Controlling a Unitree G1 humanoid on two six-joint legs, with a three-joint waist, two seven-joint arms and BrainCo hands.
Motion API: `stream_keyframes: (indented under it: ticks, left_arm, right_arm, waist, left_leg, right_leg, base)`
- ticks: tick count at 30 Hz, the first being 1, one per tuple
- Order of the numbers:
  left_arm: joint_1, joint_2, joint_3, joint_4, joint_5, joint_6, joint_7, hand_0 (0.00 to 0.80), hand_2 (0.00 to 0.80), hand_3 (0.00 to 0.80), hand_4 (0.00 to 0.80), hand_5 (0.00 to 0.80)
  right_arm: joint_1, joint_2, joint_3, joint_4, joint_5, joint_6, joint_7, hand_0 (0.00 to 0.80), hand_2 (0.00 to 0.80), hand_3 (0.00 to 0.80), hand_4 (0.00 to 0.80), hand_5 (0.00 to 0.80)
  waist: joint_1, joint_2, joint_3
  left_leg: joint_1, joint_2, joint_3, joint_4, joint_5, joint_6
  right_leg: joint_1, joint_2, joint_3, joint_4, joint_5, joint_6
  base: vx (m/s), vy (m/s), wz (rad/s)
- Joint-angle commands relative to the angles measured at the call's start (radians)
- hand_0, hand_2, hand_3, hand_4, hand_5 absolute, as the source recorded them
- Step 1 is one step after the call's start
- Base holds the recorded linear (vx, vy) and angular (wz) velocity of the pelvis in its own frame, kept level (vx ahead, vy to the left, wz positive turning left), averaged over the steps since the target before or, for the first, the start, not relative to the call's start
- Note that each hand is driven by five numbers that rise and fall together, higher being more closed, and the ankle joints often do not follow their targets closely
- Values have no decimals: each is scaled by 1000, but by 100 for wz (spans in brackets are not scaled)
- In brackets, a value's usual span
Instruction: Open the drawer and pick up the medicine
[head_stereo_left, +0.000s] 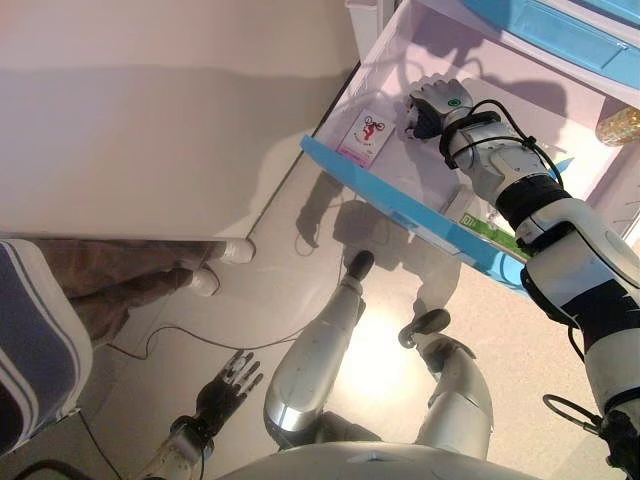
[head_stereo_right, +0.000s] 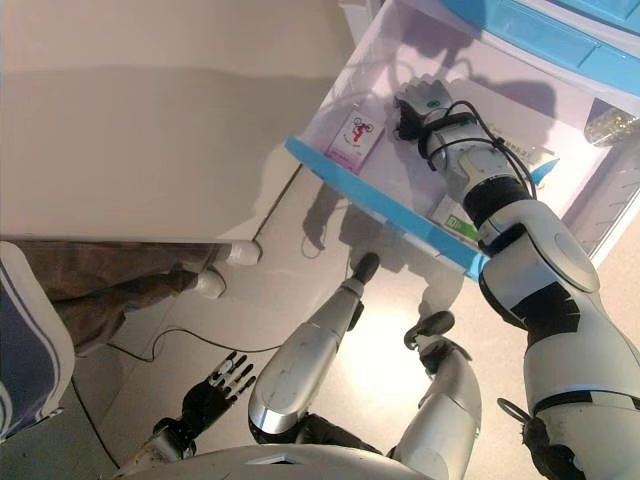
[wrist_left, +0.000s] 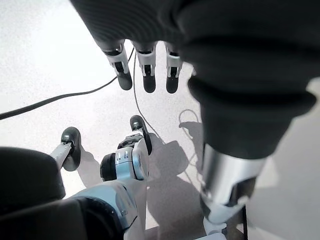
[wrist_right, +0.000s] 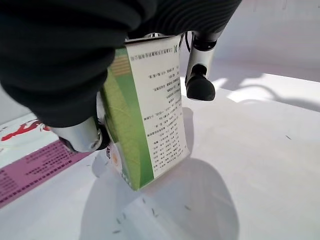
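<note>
Green-and-white medicine box (wrist_right: 145, 115) gripped by right robot hand (head_stereo_left: 432, 105) inside open drawer (head_stereo_left: 360, 175).
Pink-and-white packet (head_stereo_left: 365, 136) lying just left of it; left robot hand (head_stereo_left: 228, 385) low near floor, fingers relaxed.

My left hand (wrist_left: 145, 75) hangs over a pale, glossy floor (wrist_left: 50, 55), seen from just behind the wrist. Its dark ribbed cover fills the upper right of the view. Below the cover, silver fingers (wrist_left: 121, 70) with dark tips extend straight in a row, side by side, with nothing between or under them. They touch nothing; the floor lies well beyond them. A thin dark cord (wrist_left: 55, 98) runs across the floor past the fingertips.
</note>
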Motion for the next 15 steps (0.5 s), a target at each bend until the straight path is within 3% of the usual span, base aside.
stream_keyframes:
  ticks: [1,15]
  left_arm:
    - [102,33,-43,-10,-5,-7,-2,0,0,0,0,0]
    - [106,32,-16,-21,10,0,-7,0,0,0,0,0]
  right_arm:
    - [9,-33,48,-89,-24,-45,-34,800,800,800,800,800]
    - [25,-62,39,-336,-17,-74,-26,800,800,800,800,800]
  waist:
    - [18,11,-17]
    - [-12,-9,-17]
  left_leg:
    - [29,-21,89,-55,-77,72]
    - [56,-11,98,-69,-81,70]
  right_leg:
    - [26,51,44,84,-53,21]
    - [42,60,63,62,-48,31]
  base:
    - [0,0,0]
    - [-8,-12,-3]
